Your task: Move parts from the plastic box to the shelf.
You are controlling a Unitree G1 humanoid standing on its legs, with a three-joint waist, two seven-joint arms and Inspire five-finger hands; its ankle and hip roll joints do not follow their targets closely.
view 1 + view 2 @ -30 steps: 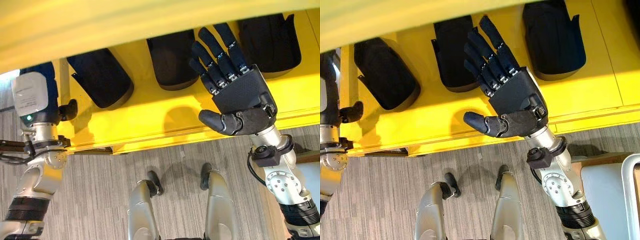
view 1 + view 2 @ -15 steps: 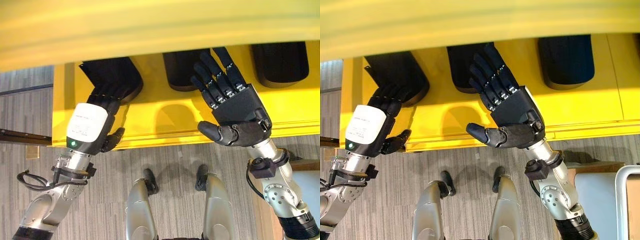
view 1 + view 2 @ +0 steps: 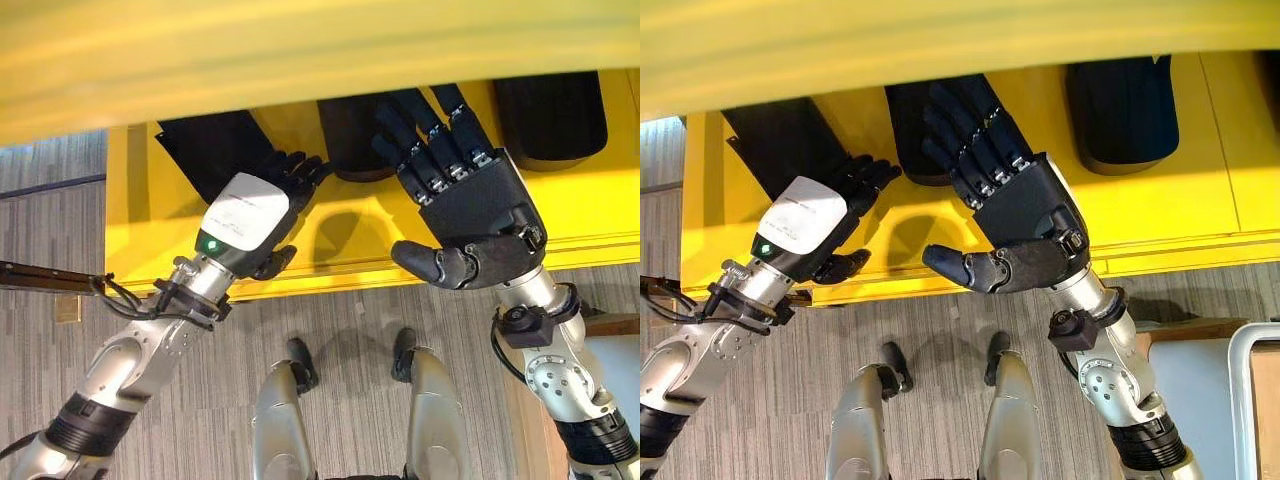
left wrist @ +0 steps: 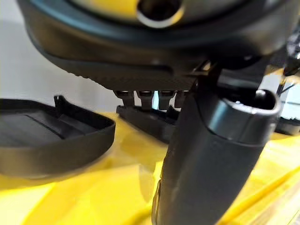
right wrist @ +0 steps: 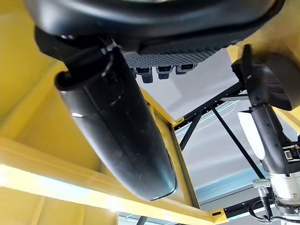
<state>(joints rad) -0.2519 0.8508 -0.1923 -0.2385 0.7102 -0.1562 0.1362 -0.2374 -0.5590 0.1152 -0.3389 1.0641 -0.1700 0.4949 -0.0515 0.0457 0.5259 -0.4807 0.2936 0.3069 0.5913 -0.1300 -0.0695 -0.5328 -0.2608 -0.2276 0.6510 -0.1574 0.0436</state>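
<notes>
Three black moulded parts lie in a row on the yellow shelf (image 3: 600, 200): a left part (image 3: 205, 150), a middle part (image 3: 345, 135) and a right part (image 3: 550, 115). My left hand (image 3: 245, 225) reaches over the shelf's front between the left and middle parts. It is open and holds nothing, its straight fingers (image 3: 295, 170) pointing at the middle part. In the left wrist view the left part (image 4: 51, 140) lies beside the hand. My right hand (image 3: 470, 205) is open above the middle part, fingers spread, thumb (image 5: 117, 126) out, holding nothing.
An upper yellow shelf board (image 3: 300, 60) crosses the top of the eye views and hides the parts' far ends. Grey carpet (image 3: 350, 310) lies below the shelf's front edge. A pale box corner (image 3: 1250, 400) stands at the lower right. A dark rail (image 3: 40, 275) sits at the left.
My left hand has swung in from the shelf's left end to the right, over the shelf toward the middle part. My right hand has edged slightly further in, still open.
</notes>
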